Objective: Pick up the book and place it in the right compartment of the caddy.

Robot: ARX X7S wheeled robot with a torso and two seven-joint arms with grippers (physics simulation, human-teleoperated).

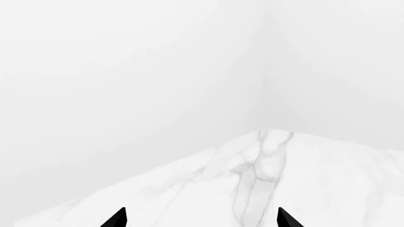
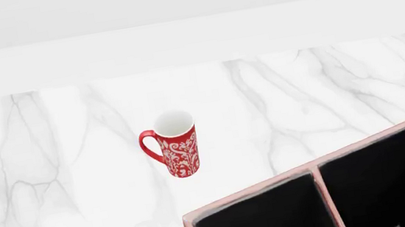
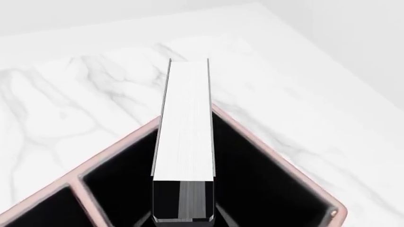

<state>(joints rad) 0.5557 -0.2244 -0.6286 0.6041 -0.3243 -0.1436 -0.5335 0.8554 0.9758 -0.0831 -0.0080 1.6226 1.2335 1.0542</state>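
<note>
I've got a red mug (image 2: 178,144) with white swirls, white grey-veined marble table (image 2: 48,176), caddy (image 2: 311,172) pinkish rim, black inside, book (image 3: 185,123) pages white.

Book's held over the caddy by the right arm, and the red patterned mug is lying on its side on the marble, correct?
Not quite: the mug stands upright, mouth up, in the head view. The book is over the caddy, as the right wrist view shows.

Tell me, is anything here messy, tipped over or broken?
Nothing looks spilled or broken. The mug stands upright on the marble table, apart from the caddy. The one odd-looking thing is the book: in the right wrist view it pokes out above a caddy compartment, page edges showing, not lying flat inside.
</note>
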